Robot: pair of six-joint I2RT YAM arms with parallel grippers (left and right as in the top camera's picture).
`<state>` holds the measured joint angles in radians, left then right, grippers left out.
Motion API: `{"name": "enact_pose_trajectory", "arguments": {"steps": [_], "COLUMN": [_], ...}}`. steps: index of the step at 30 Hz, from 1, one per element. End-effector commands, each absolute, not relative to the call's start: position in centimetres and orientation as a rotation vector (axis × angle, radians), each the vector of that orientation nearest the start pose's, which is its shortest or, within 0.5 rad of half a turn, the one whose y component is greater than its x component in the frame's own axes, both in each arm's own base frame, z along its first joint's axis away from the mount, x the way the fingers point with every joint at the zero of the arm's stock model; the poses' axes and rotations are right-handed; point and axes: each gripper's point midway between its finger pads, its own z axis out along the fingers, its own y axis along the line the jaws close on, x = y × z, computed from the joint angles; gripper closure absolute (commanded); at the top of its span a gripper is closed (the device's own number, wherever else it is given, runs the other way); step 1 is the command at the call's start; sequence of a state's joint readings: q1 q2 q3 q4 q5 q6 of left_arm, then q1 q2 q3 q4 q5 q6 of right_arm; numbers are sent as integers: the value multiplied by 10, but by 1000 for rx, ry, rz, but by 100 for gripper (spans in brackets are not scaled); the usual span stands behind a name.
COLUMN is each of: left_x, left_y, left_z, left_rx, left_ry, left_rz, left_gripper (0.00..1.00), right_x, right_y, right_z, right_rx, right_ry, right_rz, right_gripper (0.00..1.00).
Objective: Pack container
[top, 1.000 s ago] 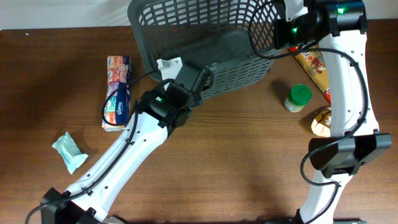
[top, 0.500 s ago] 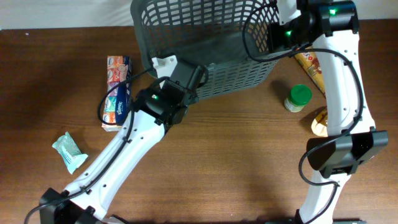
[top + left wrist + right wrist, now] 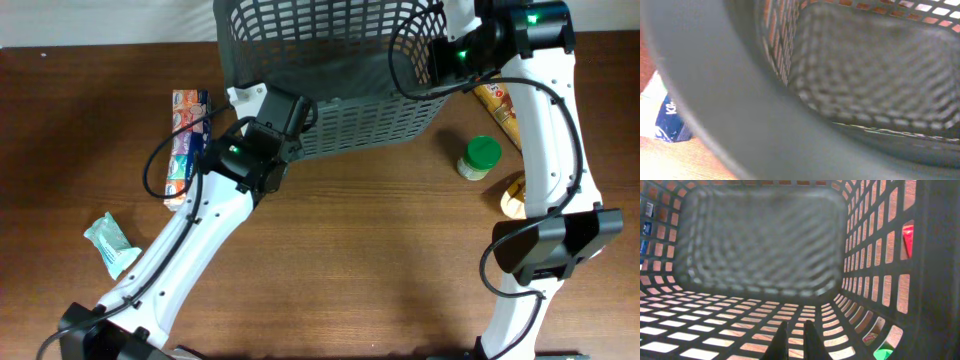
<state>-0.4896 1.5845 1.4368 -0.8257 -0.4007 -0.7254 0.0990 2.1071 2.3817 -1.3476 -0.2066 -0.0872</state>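
The container (image 3: 350,110), a large dark grey lattice basket, stands upright at the back of the table with its slotted side wall facing me. My left gripper (image 3: 290,108) is at its near left rim corner. In the left wrist view the thick rim (image 3: 740,130) fills the frame right at the jaws and hides the fingers. My right gripper (image 3: 447,50) is at the right end of the rim. In the right wrist view its two fingers (image 3: 795,330) are nearly together over the basket's inner wall (image 3: 755,245). The basket is empty.
A tissue multipack (image 3: 188,145) lies left of the basket and a teal packet (image 3: 112,243) at the front left. A green-lidded jar (image 3: 478,157), an orange snack bag (image 3: 500,105) and a yellowish item (image 3: 515,195) lie to the right.
The basket has swung up and left, its near edge now further back. My left gripper moved up and left with it. My right gripper shifted slightly left.
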Motion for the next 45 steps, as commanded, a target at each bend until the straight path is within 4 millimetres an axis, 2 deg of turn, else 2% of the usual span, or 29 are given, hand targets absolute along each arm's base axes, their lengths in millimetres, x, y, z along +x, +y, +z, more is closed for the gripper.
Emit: {"name": "enact_pose_trajectory", "arguments": {"steps": [1,8,23,45], "left_x": [398,402,406,415], "left_y": [-122,-116,-112,-105], "left_z": [217,219,221,228], "left_rx": [-454,-467,-481,-438], "left_ry": [2366,2353,2331,2300], "left_rz": [-5,-4,7,31], "left_gripper": [98,98,98,97], "right_x": [480,478,469,463], "right_y": [91,96,125,119], "right_z": [239,238,237,233], "right_rx": [-343,-357,-445,-437], "right_ry": [2654,2657,2660,2694], "right_rz": [319,322,335,302], "right_gripper": [96,96,96,96]}}
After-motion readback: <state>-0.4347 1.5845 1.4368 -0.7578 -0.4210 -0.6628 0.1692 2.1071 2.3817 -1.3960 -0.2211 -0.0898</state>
